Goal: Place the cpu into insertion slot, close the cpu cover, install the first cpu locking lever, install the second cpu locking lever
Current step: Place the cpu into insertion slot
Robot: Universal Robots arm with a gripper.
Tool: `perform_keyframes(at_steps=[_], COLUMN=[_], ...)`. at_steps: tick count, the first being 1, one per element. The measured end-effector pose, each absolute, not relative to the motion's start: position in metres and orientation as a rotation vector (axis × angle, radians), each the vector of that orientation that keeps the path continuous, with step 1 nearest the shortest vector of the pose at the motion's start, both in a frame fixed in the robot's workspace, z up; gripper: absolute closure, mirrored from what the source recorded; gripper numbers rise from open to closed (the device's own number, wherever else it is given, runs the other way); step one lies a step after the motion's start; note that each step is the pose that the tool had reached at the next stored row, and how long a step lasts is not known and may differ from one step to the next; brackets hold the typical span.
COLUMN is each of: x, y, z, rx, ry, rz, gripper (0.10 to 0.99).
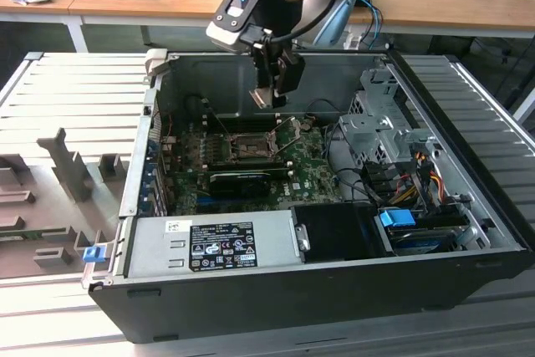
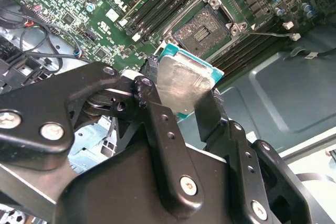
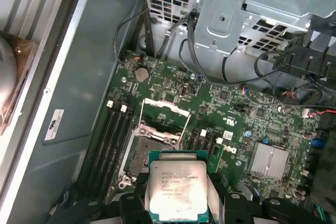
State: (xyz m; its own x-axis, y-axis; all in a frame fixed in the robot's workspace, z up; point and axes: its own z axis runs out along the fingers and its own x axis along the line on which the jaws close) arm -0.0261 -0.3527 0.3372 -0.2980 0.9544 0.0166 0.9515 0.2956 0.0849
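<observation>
Second wrist view gives me the best look at the jaws: they are clamped on two opposite edges of the small flat square cpu with its dull silver metal top and teal-green rim [image 2: 181, 85]. I hold it in the air over the green circuit board [image 3: 231, 103], near the square dark insertion slot rimmed with grey metal [image 2: 202, 32] but not in it. The recess lies bare.

By my judgement the first step is under way and none is finished. The chip is not seated. The thin silver-grey cpu cover frame with its square cut-out [image 3: 167, 106] stands swung up off the socket. A thin wire locking lever [image 2: 265, 34] lies released beside it, so cover and both levers are left to do.

As for writing, the chip's lid carries several lines of fine print, and the board has white logos and markings. A white sticker [image 3: 54, 124] sits on the wall of the dark grey open computer case [image 1: 334, 290], and a black-and-white label [image 1: 221, 247] is on the grey power supply. I read none of it off.
</observation>
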Motion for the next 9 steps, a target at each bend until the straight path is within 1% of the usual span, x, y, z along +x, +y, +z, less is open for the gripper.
perform_keyframes(at_steps=[9], x=[-0.0261], y=[-0.3527], z=[0.3359], rx=[1.867], ry=[2.477], rz=[0.121], gripper=[0.561])
